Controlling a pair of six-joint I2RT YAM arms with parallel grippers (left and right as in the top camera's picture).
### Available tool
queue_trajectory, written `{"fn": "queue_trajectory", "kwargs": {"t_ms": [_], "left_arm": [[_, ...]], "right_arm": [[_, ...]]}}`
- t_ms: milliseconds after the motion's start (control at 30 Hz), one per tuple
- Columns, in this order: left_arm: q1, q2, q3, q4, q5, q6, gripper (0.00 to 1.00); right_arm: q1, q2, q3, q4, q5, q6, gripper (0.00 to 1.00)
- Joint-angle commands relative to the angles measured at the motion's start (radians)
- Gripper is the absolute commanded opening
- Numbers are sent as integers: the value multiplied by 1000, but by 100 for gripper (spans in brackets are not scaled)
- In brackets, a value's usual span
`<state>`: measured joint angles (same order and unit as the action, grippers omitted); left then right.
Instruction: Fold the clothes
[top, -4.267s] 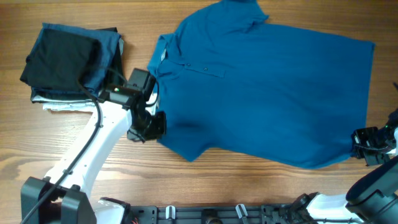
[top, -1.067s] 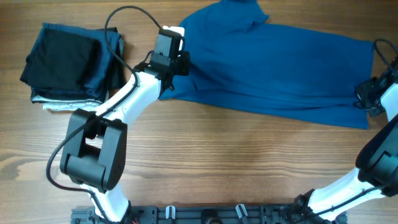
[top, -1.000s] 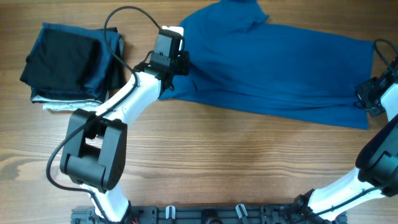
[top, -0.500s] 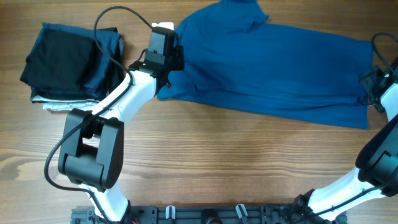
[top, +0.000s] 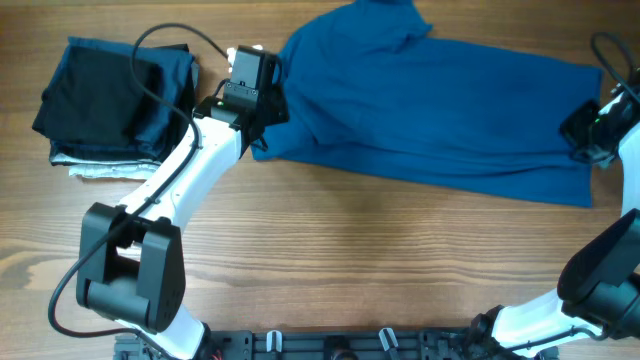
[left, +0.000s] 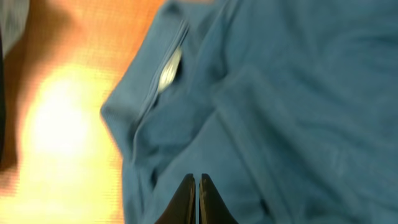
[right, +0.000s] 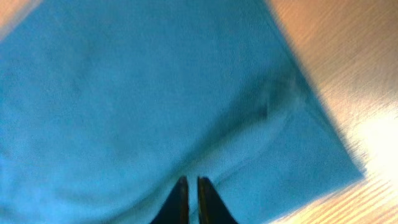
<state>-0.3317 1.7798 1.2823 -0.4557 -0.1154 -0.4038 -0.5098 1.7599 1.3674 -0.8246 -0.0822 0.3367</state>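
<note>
One stack of folded garments (top: 110, 95) lies at the left end of the table (top: 330, 260). The left gripper (top: 265, 110), fingers pressed together, hangs over the collar end of the one blue T-shirt (top: 430, 100), which lies along the table's far side. The right gripper (top: 578, 128), fingers also closed and empty, hangs over the shirt's right hem.

Both arms (top: 190, 170) are white tubes with black joints and wrists, looping black cables (top: 172, 28) and thin dark jaws.
</note>
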Motion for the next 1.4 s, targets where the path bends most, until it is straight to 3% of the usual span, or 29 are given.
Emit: {"fn": "queue_trajectory", "kwargs": {"t_ms": [0, 300, 733, 1367], "left_arm": [[5, 16, 6, -40, -9, -53, 4], [5, 95, 6, -42, -9, -54, 4], [5, 236, 6, -16, -6, -53, 4], [5, 238, 6, 2, -6, -53, 4]], "right_arm": [[-1, 21, -67, -25, 61, 90, 4], [2, 33, -217, 134, 74, 99, 5], [3, 98, -264, 223, 40, 111, 4], [9, 174, -237, 327, 26, 145, 4]]}}
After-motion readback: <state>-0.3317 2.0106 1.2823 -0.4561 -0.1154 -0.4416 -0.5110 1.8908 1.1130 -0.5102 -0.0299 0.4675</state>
